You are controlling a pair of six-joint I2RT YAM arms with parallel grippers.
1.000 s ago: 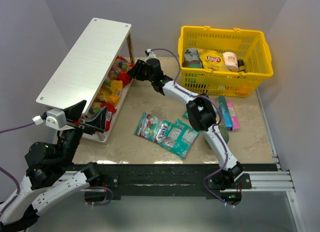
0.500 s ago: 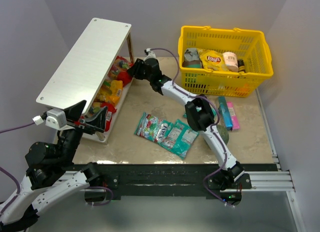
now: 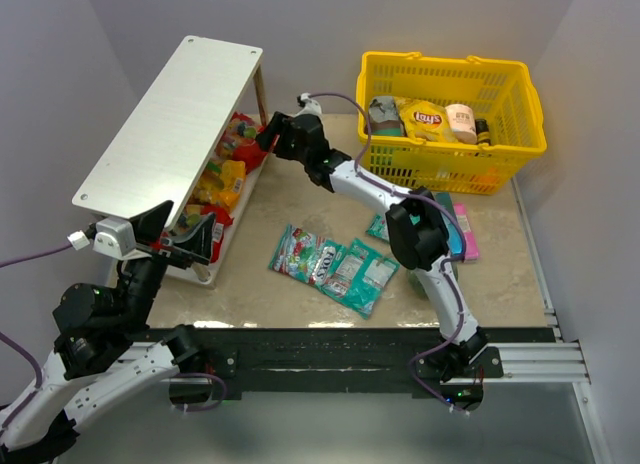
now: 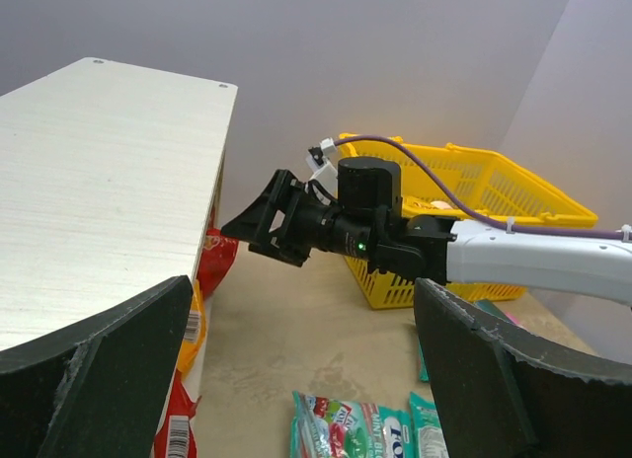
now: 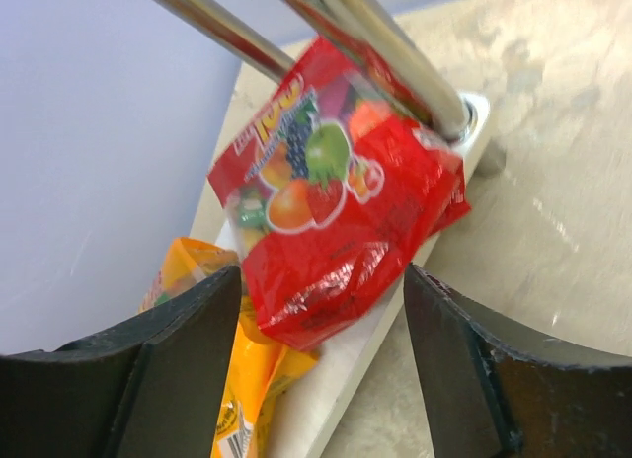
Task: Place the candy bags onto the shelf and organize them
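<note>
The white shelf [image 3: 170, 114] stands at the left. Red [image 3: 245, 149] and yellow-orange [image 3: 225, 179] candy bags lie on its lower tier. A green-white bag [image 3: 303, 254] and teal bags [image 3: 360, 274] lie flat on the table. My right gripper [image 3: 270, 134] is open and empty at the shelf's far end. In its wrist view [image 5: 321, 364] the red bag [image 5: 336, 201] lies just ahead of the jaws, leaning on a metal leg [image 5: 395, 53], with a yellow bag [image 5: 237, 379] beside it. My left gripper [image 3: 185, 234] is open and empty by the shelf's near end [image 4: 301, 379].
A yellow basket [image 3: 450, 119] at the back right holds a Lay's chip bag [image 3: 422, 116] and other items. Teal and pink boxes [image 3: 455, 229] lie in front of it. A small teal bag [image 3: 380, 227] lies by the right arm's elbow.
My right gripper has shifted slightly up and back at the shelf's far end. Its elbow has swung right, uncovering a small teal bag. The left arm has not moved.
</note>
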